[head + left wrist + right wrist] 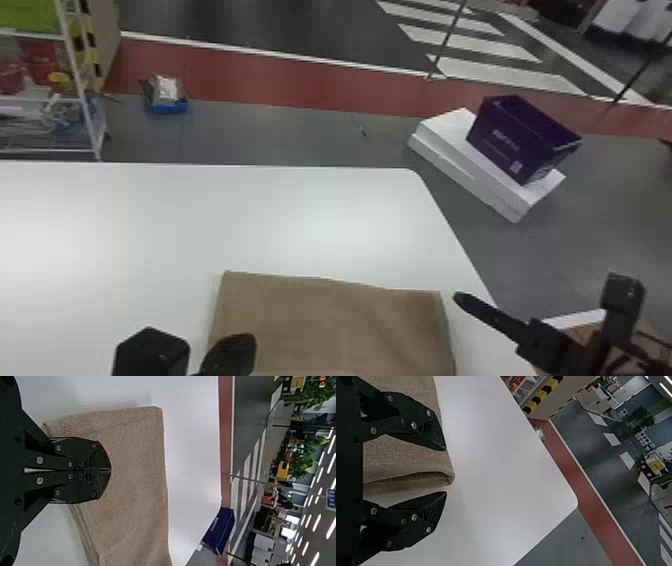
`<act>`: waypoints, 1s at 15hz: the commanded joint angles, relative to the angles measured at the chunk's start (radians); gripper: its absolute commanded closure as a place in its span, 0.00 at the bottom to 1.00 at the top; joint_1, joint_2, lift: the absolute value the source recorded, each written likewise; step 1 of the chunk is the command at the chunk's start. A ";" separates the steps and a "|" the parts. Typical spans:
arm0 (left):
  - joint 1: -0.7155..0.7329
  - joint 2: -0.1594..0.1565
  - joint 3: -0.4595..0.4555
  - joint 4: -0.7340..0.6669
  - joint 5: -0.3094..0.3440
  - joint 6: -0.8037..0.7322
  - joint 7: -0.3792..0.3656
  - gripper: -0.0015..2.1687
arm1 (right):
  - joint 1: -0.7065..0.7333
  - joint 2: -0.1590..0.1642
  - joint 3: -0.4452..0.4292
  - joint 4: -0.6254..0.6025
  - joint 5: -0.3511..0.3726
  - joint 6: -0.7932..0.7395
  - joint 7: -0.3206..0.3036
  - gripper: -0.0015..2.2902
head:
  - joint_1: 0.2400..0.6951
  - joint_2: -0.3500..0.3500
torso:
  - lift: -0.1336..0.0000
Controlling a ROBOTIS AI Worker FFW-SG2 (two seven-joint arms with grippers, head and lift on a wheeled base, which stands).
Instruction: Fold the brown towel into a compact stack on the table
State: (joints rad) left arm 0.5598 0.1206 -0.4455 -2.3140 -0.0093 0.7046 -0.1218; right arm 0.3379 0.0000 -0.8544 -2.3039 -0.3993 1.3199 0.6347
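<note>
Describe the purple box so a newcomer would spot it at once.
Past the far right corner of the white table, a flat white package lies on the grey floor. On it sits the purple box, open-topped, darker than the package and bigger than the small blue tray farther left.

Gray flr (280,135) past white tbl's (200,215) far edge, then red strip (275,80), white stripes (480,70). Rack (77,65) beyond far edge, L; purple box (500,145) on white slabs (450,155) off far R corner. Bkgd: plants (317,388), strip lts (315,522) overhead.
</note>
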 commanded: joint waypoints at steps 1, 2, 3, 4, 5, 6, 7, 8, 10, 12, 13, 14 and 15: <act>0.022 0.004 0.014 0.005 0.012 -0.162 0.001 0.86 | 0.024 0.001 -0.057 -0.012 -0.030 -0.023 0.039 0.02 | 1.00 0.00 | 0.07; 0.017 0.002 0.013 0.025 0.017 -0.199 -0.002 0.86 | 0.026 0.001 -0.084 -0.012 -0.041 -0.029 0.056 0.02 | 1.00 0.00 | 0.07; 0.000 0.002 0.005 0.053 0.026 -0.202 -0.010 0.86 | 0.024 0.001 -0.112 -0.006 -0.044 -0.069 0.076 0.03 | 1.00 0.00 | 0.07; -0.021 0.001 -0.007 0.087 0.029 -0.218 -0.015 0.86 | 0.024 0.001 -0.124 0.012 -0.042 -0.124 0.096 0.03 | 1.00 0.00 | 0.07; -0.047 -0.001 -0.024 0.127 0.029 -0.227 -0.016 0.86 | 0.029 0.001 -0.133 0.027 -0.033 -0.170 0.111 0.03 | 1.00 0.00 | 0.07; -0.075 -0.004 -0.045 0.169 0.028 -0.227 -0.013 0.86 | 0.033 0.001 -0.133 0.035 -0.023 -0.188 0.119 0.03 | 1.00 0.00 | 0.07; -0.101 -0.009 -0.065 0.214 0.028 -0.230 -0.004 0.86 | 0.043 0.001 -0.133 0.046 -0.021 -0.219 0.123 0.03 | 1.00 0.00 | 0.07; -0.116 -0.012 -0.076 0.246 0.028 -0.242 0.002 0.86 | 0.047 0.001 -0.133 0.049 -0.021 -0.228 0.125 0.03 | 1.00 0.00 | 0.07; -0.135 -0.013 -0.082 0.295 0.023 -0.264 0.027 0.86 | 0.056 0.001 -0.137 0.057 -0.026 -0.253 0.131 0.03 | 1.00 0.00 | 0.07; -0.138 -0.012 -0.075 0.311 0.015 -0.260 0.044 0.86 | 0.056 0.001 -0.140 0.063 -0.030 -0.262 0.131 0.03 | 1.00 0.00 | 0.07; -0.138 -0.012 -0.067 0.317 0.012 -0.260 0.053 0.86 | 0.056 0.001 -0.140 0.063 -0.030 -0.262 0.129 0.03 | 1.00 0.00 | 0.07; -0.138 -0.010 -0.061 0.320 0.009 -0.260 0.054 0.86 | 0.056 0.001 -0.140 0.063 -0.032 -0.265 0.131 0.03 | 1.00 0.00 | 0.07; -0.138 -0.009 -0.053 0.327 0.006 -0.260 0.065 0.86 | 0.055 0.001 -0.137 0.063 -0.030 -0.268 0.131 0.03 | 1.00 0.00 | 0.07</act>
State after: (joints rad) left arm 0.4219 0.1097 -0.5094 -1.9960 0.0014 0.4440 -0.0635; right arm 0.3940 0.0000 -0.9935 -2.2414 -0.4305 1.0556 0.7653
